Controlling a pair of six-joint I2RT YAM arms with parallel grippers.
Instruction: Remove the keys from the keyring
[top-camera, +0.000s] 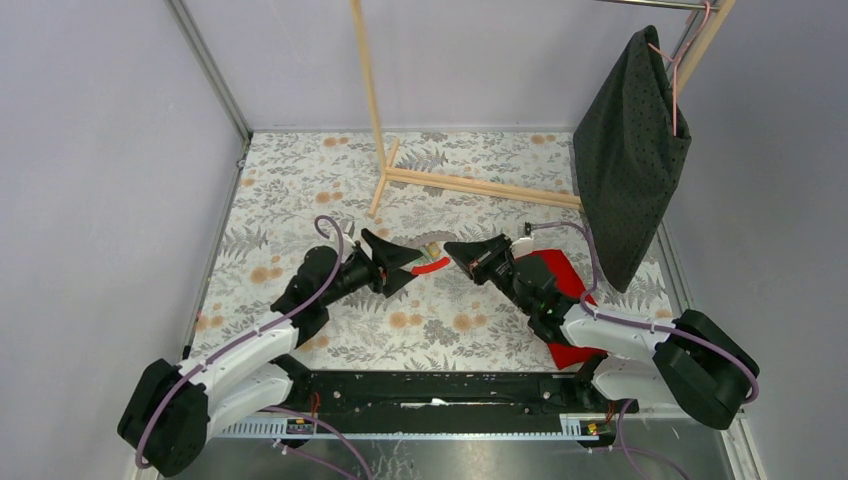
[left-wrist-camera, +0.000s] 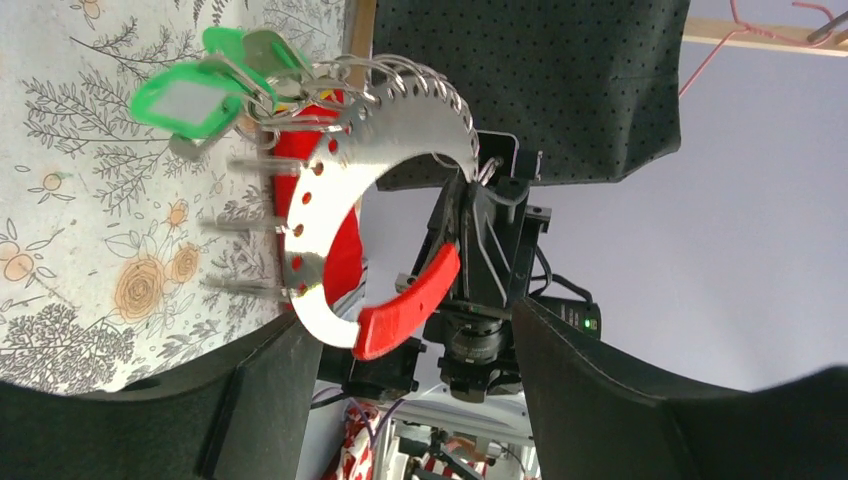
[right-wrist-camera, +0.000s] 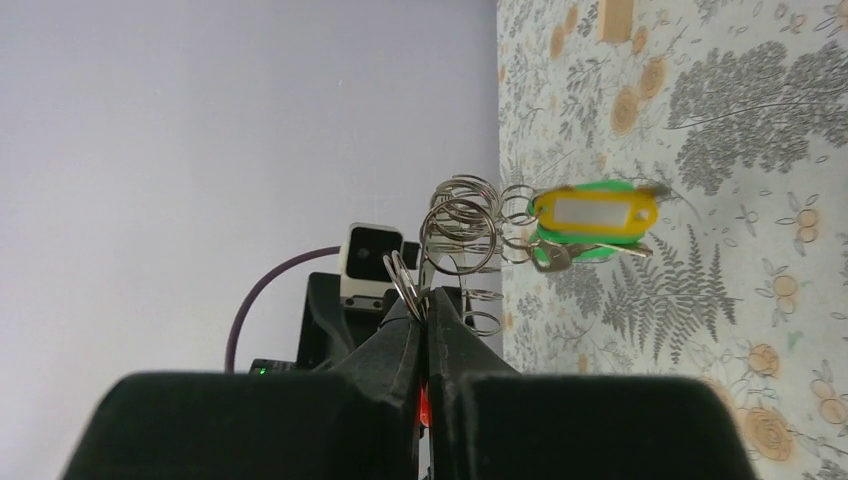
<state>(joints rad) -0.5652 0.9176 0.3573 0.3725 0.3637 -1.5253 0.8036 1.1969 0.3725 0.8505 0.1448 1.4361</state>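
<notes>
From above we see two arms reaching inward over a floral table, their tips close together near its middle. Between the tips is the keyring, of which a short red stretch shows most clearly from this height.

The left wrist camera shows the keyring much closer. It is a flat silver crescent pierced with holes, capped in red at one end, with many small wire loops threaded along its outer edge. The keys hang in a bunch from the loops at the crescent's far end, still attached. One has a green tag with a pale label, and a grey metal key sits beside it.

The left gripper has its fingers spread wide. The red-capped end of the crescent lies in the gap between them, and we cannot tell whether it touches either finger.

In the right wrist camera, the right gripper has its fingers pressed together, pinching the thin edge of the keyring. The wire loops fan out just past the fingertips, and beyond them hangs a yellow tag with green behind it.

A red cloth lies under the right arm. A dark dotted cloth hangs beside a wooden rack at the back of the table
</notes>
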